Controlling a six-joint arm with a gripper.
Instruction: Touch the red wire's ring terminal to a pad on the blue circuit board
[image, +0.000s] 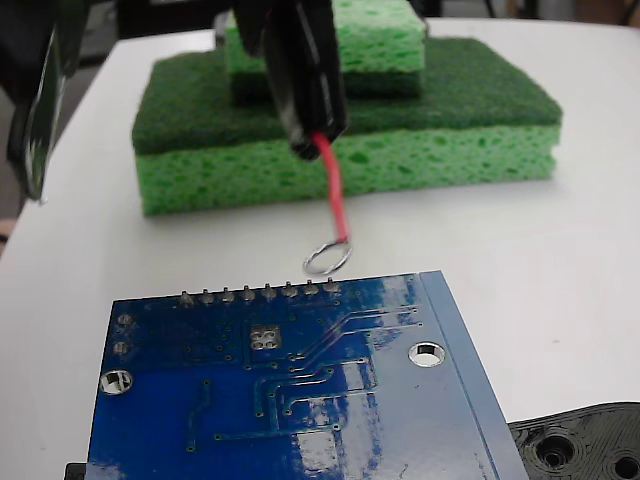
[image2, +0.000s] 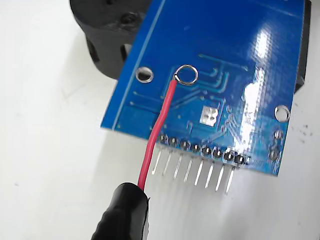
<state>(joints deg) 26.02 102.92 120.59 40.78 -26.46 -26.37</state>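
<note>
Looking from largest to smallest, we list what we see:

Table: a white table (image: 590, 200) carries everything in both views.

Sponges: in the fixed view we see a big green sponge (image: 400, 150) with a dark scouring top at the back, and a smaller green sponge (image: 385, 40) stacked on it.

Board: the blue circuit board (image: 300, 390) lies flat at the front of the fixed view, its row of grey pins (image: 258, 294) along the far edge, facing the sponges.

Black piece: a black plastic piece with holes (image: 585, 445) sits at the board's right corner in the fixed view.

Gripper: the gripper (image: 315, 135) hangs in front of the sponges, its jaws wide open, the upper end of the red wire (image: 335, 200) fixed to the tip of one finger.

Wire: it runs down from that fingertip toward the board.

Pad: we find the silver square pad (image: 264, 339) just in front of the pin row, toward the board's left half.

Ring: the ring terminal (image: 326, 259) appears in the fixed view near the pin row; in the wrist view it shows over the board's traces, apart from the pad. We cannot tell whether it touches the board.
</note>
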